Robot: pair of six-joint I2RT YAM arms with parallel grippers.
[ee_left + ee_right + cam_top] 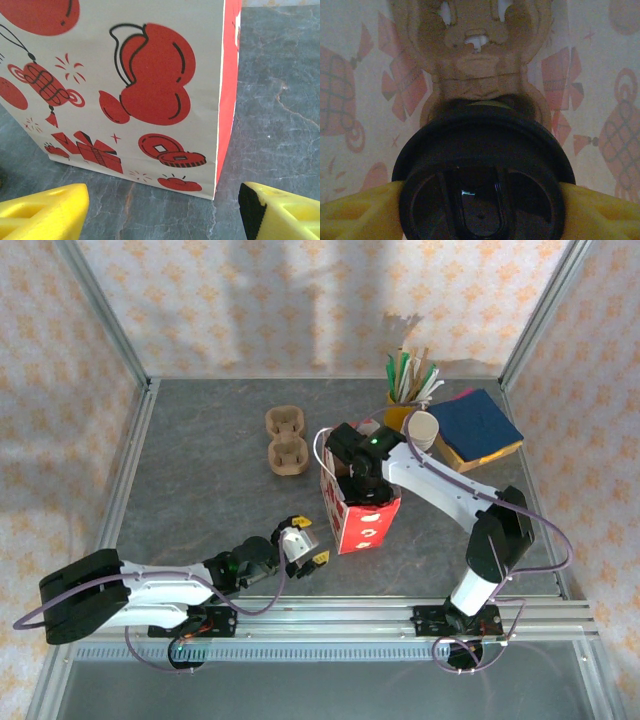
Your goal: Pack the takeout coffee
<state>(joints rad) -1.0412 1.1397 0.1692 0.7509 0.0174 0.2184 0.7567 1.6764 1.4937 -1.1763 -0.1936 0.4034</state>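
- Top external view: a red-and-white paper bag (362, 520) is seen standing upright on the grey table (200, 490), close to the near edge
- The right arm (440, 485) is stretched from its base across to the bag, and its wrist is lowered into the bag's open top
- In the right wrist view the takeout coffee (482, 185) is seen from above inside the bag, closed by its round black lid (482, 150)
- The right gripper (482, 205) is placed around the lid, with one yellow finger (360, 212) at each side; the fingers are seen right against the rim, but whether the lid is clamped or let go cannot be told
- A brown moulded-pulp carrier (475, 60) is seen just beyond the lid, with the bag's printed paper behind it
- The left gripper (305, 548) is held low over the table just left of the bag, apart from it
- In the left wrist view its yellow fingertips (45, 212) are spread wide with nothing between them, and the bag's printed side is faced
- A second pulp carrier (285, 440) is seen lying on the table to the left of the bag's far part
- A yellow cup of stir sticks (398, 416), a pale paper cup (423, 428) and a blue pad (478, 425) are grouped near the far right corner
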